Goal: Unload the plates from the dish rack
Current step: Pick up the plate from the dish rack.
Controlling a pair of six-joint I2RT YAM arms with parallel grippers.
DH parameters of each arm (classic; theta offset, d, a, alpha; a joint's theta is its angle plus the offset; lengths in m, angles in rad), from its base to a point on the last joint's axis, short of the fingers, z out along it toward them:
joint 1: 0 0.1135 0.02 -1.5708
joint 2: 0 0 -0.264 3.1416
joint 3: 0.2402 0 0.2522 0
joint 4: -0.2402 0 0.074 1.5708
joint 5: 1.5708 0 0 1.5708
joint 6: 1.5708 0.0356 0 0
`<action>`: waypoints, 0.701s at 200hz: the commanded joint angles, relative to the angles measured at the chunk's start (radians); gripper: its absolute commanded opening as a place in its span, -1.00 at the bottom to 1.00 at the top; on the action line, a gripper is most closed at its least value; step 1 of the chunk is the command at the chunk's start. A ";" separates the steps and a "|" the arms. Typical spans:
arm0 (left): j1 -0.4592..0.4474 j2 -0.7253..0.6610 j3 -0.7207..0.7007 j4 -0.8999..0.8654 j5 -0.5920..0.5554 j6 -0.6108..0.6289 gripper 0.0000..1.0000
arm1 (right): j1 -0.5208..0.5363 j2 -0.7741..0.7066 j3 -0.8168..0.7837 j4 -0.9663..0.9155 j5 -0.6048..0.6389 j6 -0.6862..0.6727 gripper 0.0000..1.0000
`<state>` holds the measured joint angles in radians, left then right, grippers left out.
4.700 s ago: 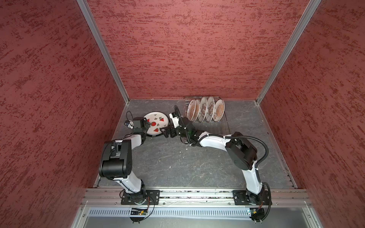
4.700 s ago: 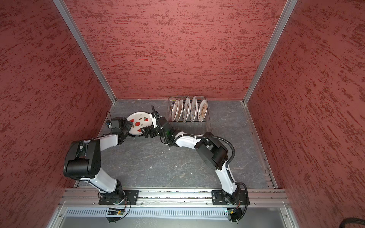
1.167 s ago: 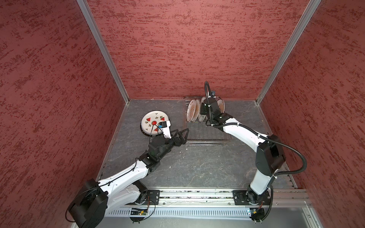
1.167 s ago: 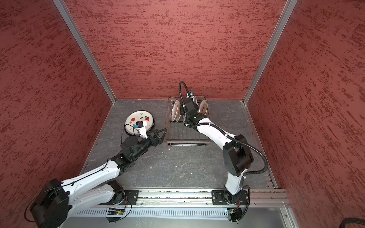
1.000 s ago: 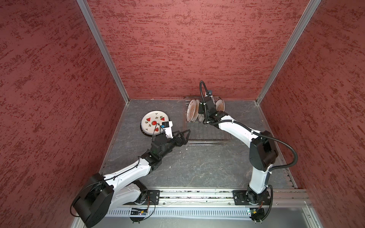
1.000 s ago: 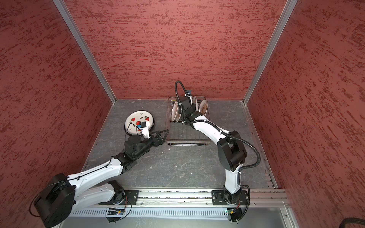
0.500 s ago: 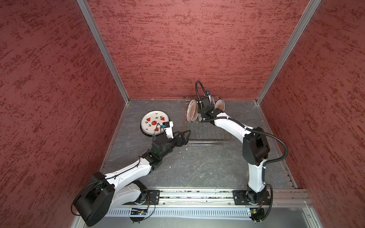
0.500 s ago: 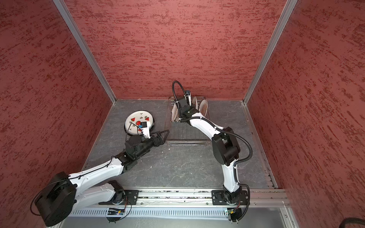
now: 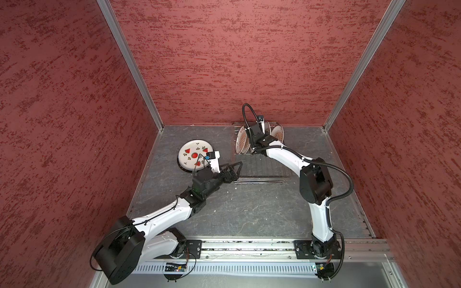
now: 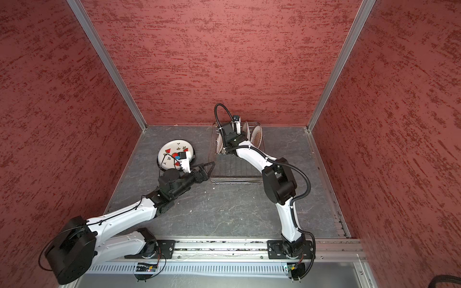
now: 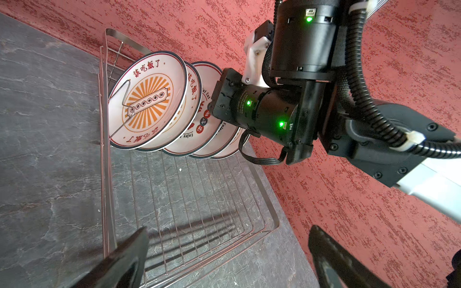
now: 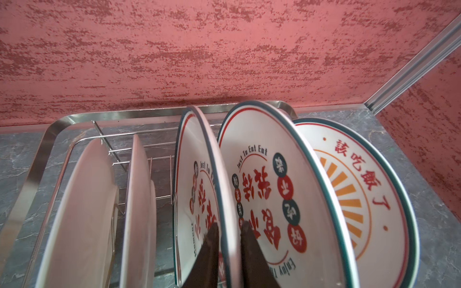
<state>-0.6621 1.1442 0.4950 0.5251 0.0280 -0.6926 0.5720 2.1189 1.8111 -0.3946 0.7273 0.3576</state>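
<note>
right wrist: right end effector (image 12: 229,239) pinches plate (image 12: 199,194) | top views: hidden

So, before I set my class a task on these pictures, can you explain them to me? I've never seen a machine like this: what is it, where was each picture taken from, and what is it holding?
It is a robot with two arms, each ending in a two-fingered claw, working in a red-walled box. Two pictures look down from overhead and are almost alike. The other two come from a small camera on each wrist. On the grey floor stands a wire rack with several plates standing on edge in it. A watermelon plate lies flat beside it. The right claw pinches the rim of a red-lettered plate in the rack. The left claw hangs open and empty near the rack's front edge.
</note>
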 commanded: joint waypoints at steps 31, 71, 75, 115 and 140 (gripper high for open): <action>-0.004 0.023 0.026 0.016 0.006 -0.013 0.99 | -0.003 -0.007 0.045 -0.012 0.072 -0.023 -0.75; -0.004 0.029 0.020 0.029 -0.011 -0.019 0.99 | 0.025 -0.038 0.043 0.027 0.184 -0.082 -0.82; -0.004 0.031 0.020 0.029 -0.009 -0.019 0.99 | 0.028 -0.043 0.041 0.031 0.199 -0.087 -0.83; -0.005 0.041 0.027 0.033 0.007 -0.028 0.99 | 0.041 -0.104 0.003 0.068 0.262 -0.121 -0.86; -0.008 0.036 0.020 0.036 -0.004 -0.031 0.99 | 0.053 -0.157 -0.040 0.105 0.278 -0.148 -0.87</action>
<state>-0.6628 1.1782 0.5018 0.5392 0.0250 -0.7143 0.6182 2.0682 1.7969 -0.3740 0.9066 0.2504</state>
